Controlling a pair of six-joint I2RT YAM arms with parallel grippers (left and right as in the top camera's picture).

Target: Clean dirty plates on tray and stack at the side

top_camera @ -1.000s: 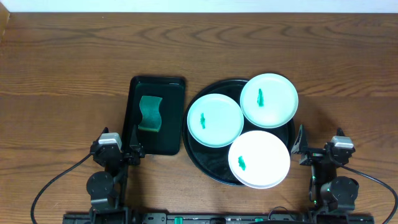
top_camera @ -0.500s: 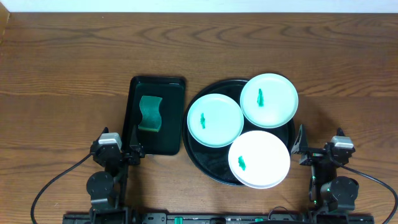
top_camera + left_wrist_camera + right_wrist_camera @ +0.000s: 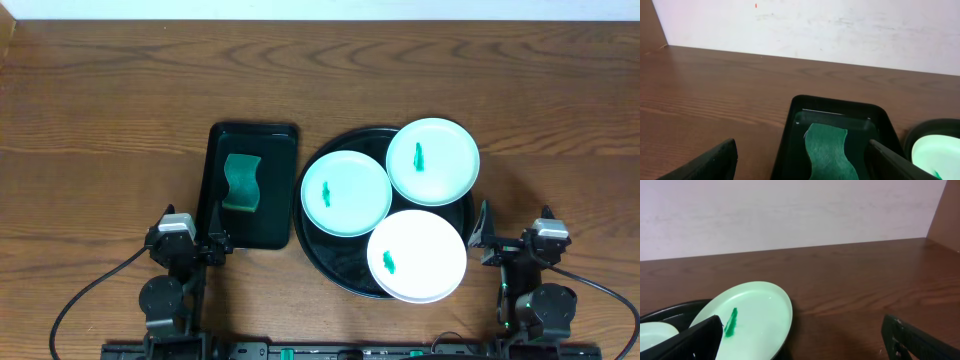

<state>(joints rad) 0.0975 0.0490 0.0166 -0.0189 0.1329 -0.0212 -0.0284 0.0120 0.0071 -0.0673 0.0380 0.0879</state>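
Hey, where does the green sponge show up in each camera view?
Overhead: sponge left of centre, in the rectangular tray.
Left wrist: bottom centre, same tray.
Right wrist: not in it.
Shared landmark: round black tray, at left wrist's right edge, right wrist's lower left.

The overhead camera looks straight down on the counter (image 3: 100, 80). Both wrist cameras sit low, facing the wall (image 3: 840, 25); all share the tray (image 3: 335, 250).
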